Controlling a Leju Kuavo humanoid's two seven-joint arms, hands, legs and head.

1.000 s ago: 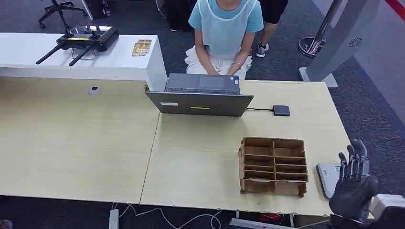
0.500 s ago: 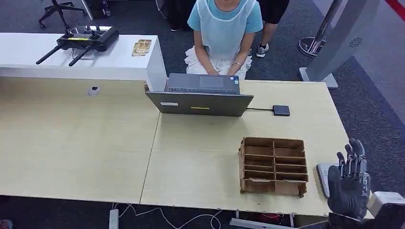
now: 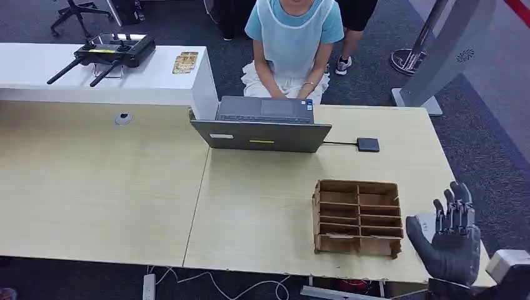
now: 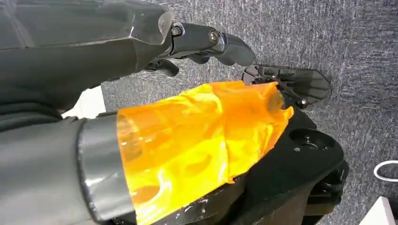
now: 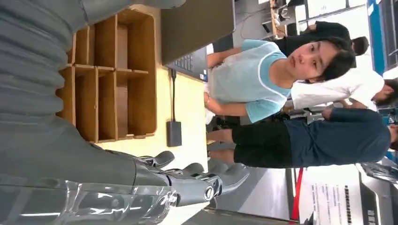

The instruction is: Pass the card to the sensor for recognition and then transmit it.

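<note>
Left hand (image 4: 202, 40): hangs over carpet, fingers extended, holding nothing. Laptop (image 3: 261, 134) at 12 o'clock of the desk (image 3: 100, 187), person (image 3: 294, 37) behind it; black sensor pad (image 3: 368, 144) at 1 o'clock. Wooden divider box (image 3: 357, 217) stands between pad and right hand (image 3: 451, 237) at 4 o'clock, fingers spread, empty. Card: cannot tell where; possibly under the hand. Judgement: approach low and flat, then carry around the box.

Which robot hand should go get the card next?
Probably the right hand. It is raised, fingers apart and holding nothing, at the table's right end, over a pale flat thing beside the wooden divider box. The left hand hangs down over the carpet.
</note>
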